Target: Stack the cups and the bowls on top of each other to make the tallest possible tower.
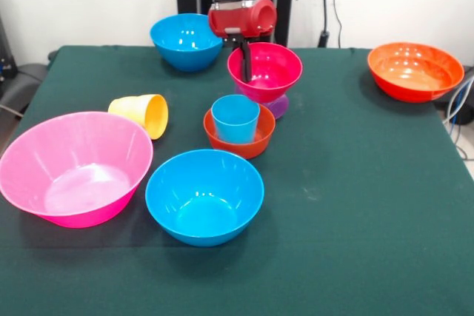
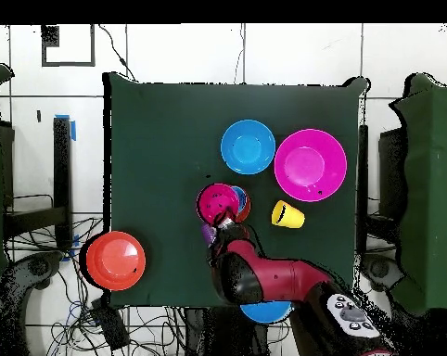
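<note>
My gripper (image 1: 244,64) comes down from the top and is shut on the far-left rim of the small magenta bowl (image 1: 275,72), with one dark finger inside it. The bowl hangs tilted just above the ribbed purple cup (image 1: 279,107), behind and right of the light blue cup (image 1: 235,118). That cup stands upright inside the small orange-red bowl (image 1: 241,144). In the overhead view the gripper (image 2: 225,221) holds the magenta bowl (image 2: 215,200) beside the blue cup (image 2: 240,199), with the purple cup (image 2: 208,233) partly showing.
On the green table (image 1: 355,183) a yellow cup (image 1: 142,114) lies on its side. A big pink bowl (image 1: 74,168) and a blue bowl (image 1: 204,196) stand in front. A second blue bowl (image 1: 187,40) is at the back, and a wide orange bowl (image 1: 415,70) far right.
</note>
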